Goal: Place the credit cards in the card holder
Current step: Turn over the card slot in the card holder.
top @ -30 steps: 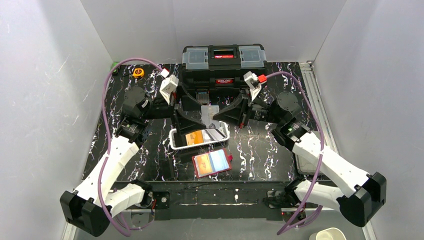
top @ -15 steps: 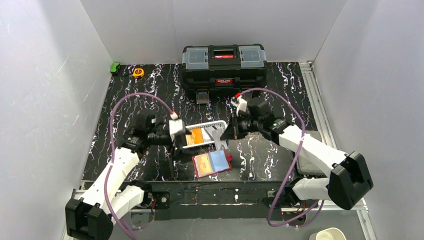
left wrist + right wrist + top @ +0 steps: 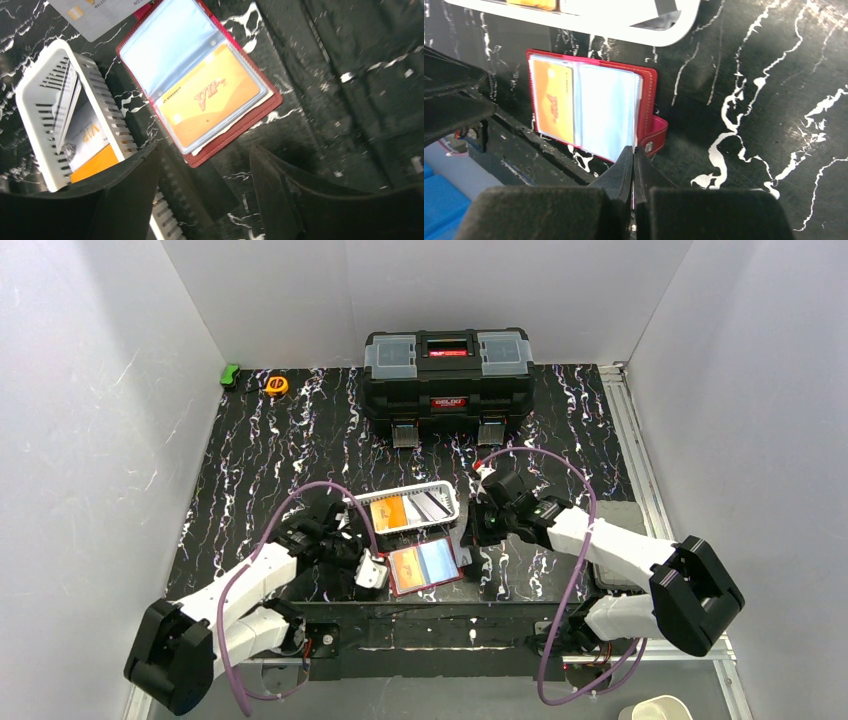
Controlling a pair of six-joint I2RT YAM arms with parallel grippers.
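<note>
The red card holder [image 3: 447, 578] lies open near the table's front edge. An orange card [image 3: 212, 100] fills one clear sleeve, and the other sleeve [image 3: 606, 110] shows light blue. My left gripper [image 3: 205, 200] is open and low at the holder's left corner, nothing between its fingers. My right gripper [image 3: 633, 150] is shut on a thin grey card [image 3: 95, 15] at the holder's tab side [image 3: 656, 135]. That card shows edge-on in the right wrist view. The white basket [image 3: 452, 502] behind the holder contains an orange card [image 3: 388, 513] and a pale one [image 3: 430, 505].
A black toolbox [image 3: 447, 370] stands at the back of the table. An orange tape measure [image 3: 277, 385] and a small green object [image 3: 230, 374] lie at the back left. The table's front rail [image 3: 430, 625] runs just below the holder.
Both arms swung down from the basket toward the front. My left gripper moved to the holder's left corner and narrowed somewhat. My right gripper carried the grey card to the holder's right side.
</note>
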